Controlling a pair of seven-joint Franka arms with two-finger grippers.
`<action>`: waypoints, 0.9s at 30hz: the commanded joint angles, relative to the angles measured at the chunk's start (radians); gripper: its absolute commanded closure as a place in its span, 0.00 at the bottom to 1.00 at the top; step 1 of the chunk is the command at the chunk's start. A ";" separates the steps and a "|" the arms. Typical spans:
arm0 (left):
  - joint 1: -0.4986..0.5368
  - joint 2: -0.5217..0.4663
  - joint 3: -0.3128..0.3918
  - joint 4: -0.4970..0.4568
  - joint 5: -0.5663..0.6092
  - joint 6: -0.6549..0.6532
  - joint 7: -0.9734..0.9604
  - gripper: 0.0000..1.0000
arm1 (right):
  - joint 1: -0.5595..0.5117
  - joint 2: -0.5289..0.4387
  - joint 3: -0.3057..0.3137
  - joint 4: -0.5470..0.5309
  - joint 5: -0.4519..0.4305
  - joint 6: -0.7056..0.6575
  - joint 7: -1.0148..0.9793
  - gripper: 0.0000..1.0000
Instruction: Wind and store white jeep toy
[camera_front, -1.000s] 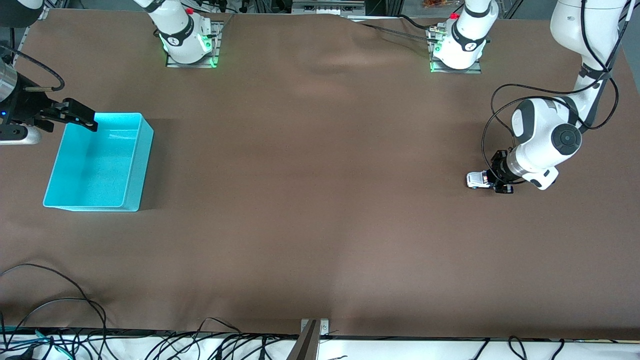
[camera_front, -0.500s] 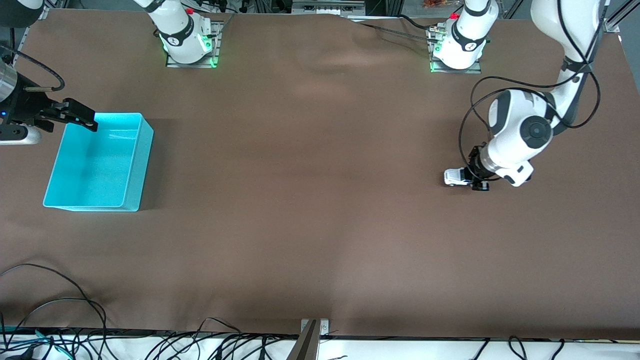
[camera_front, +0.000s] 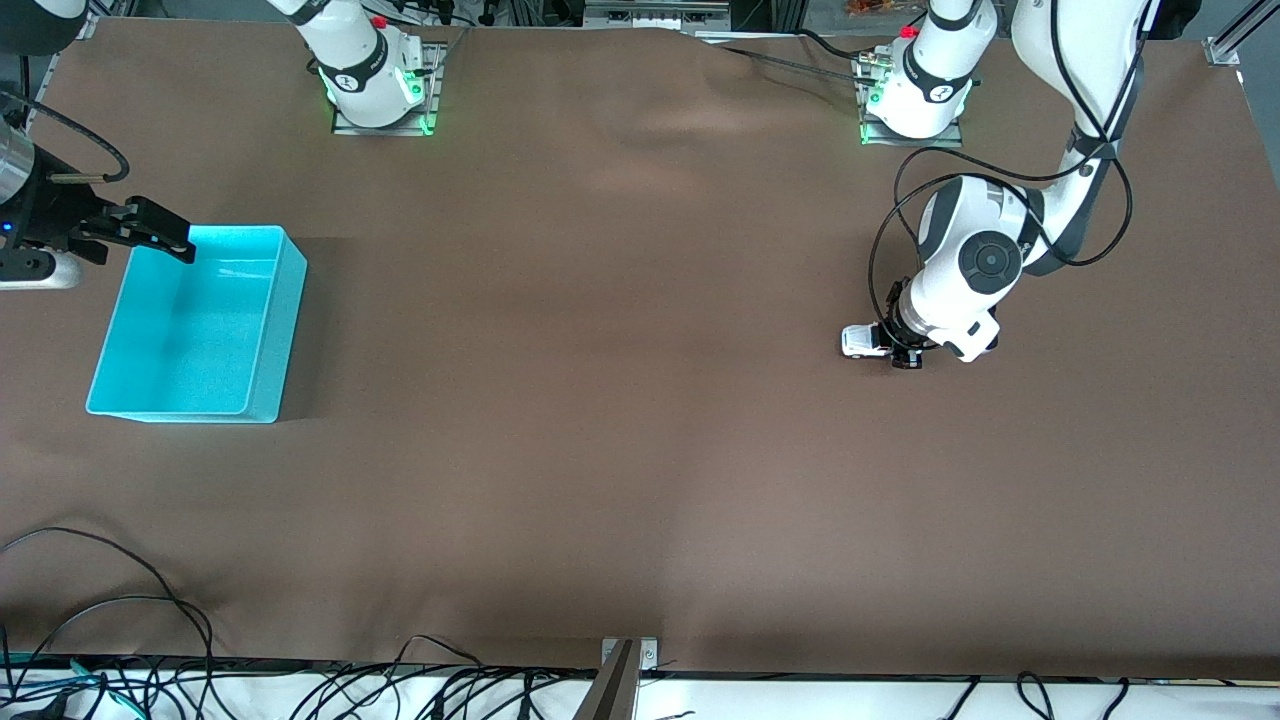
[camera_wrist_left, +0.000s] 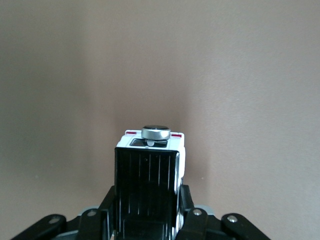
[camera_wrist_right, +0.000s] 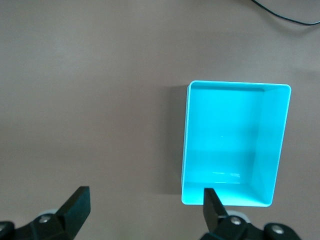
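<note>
The white jeep toy (camera_front: 860, 341) with its black roof (camera_wrist_left: 147, 172) is down on the brown cloth toward the left arm's end of the table. My left gripper (camera_front: 900, 348) is shut on its sides, one finger (camera_wrist_left: 186, 197) pressed against each flank. A silver spare wheel (camera_wrist_left: 156, 133) shows at the end of the toy that points away from the wrist. My right gripper (camera_front: 160, 232) waits open over the farther corner of the cyan bin (camera_front: 190, 340) with nothing between its fingers (camera_wrist_right: 77, 202). The bin (camera_wrist_right: 230, 135) is empty.
Both arm bases (camera_front: 378, 80) (camera_front: 915, 85) stand along the table's farthest edge. Loose black cables (camera_front: 110, 600) lie at the nearest edge, toward the right arm's end. A broad stretch of brown cloth (camera_front: 600, 350) lies between the toy and the bin.
My left gripper has moved the jeep along the cloth toward the right arm's end of the table, still shut on it. The right arm has not moved.
</note>
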 joint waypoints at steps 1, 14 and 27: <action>-0.004 0.020 -0.004 -0.001 0.009 0.025 -0.019 0.95 | 0.002 0.007 -0.001 0.025 0.001 -0.019 -0.006 0.00; 0.018 0.053 -0.002 -0.001 0.012 0.046 -0.010 0.96 | 0.000 0.007 -0.001 0.025 0.035 -0.022 -0.008 0.00; 0.102 0.064 -0.001 -0.001 0.097 0.046 0.000 0.96 | 0.000 0.007 -0.002 0.025 0.035 -0.022 -0.008 0.00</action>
